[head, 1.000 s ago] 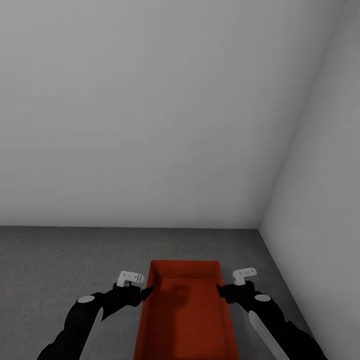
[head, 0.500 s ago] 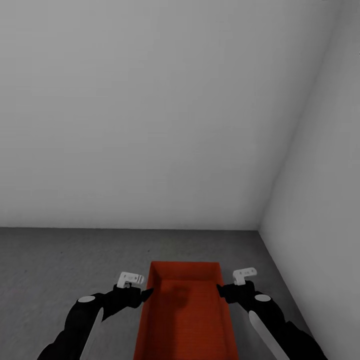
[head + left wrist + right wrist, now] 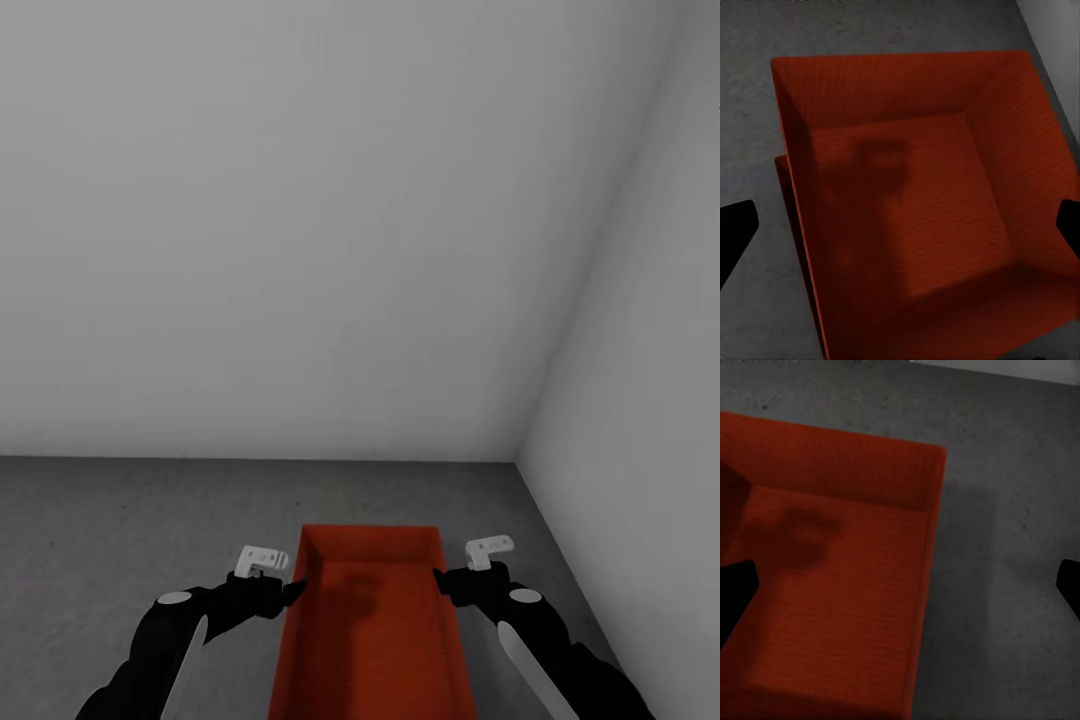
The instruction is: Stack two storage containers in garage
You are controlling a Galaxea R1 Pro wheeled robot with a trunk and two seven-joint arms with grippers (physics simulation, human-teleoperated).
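Hardly anything has moved vs the earlier head frames: the container's far edge sits a hair lower in the view now, and both arms sit where they were.

Orange-red storage container (image 3: 372, 630) is in the garage, low centre in head view, long axis running away from the robot, near the corner where the back wall (image 3: 300, 250) meets the side wall (image 3: 650, 380). Grey floor (image 3: 110, 520) around it. Whether it's resting on the floor or lifted, can't tell; left wrist view shows a second red edge (image 3: 783, 174) just outside its wall, unclear what that is.

Left gripper (image 3: 292, 590) is at the container's left long wall, tip well above the rim. Right gripper (image 3: 440, 586) is likewise above the right long wall. So the bin lies below the two grippers, w/ one each side.

Both wrist views show fingertips (image 3: 735, 229) (image 3: 735, 591) spread wide apart at the pic edges, so jaws look wide open, w/ nothing pinched. In left wrist view the bin's wall and ribbed bottom (image 3: 930, 202) lie between the fingers; in right wrist view the bin's wall and corner (image 3: 934, 502) sit between them w/ floor beyond.
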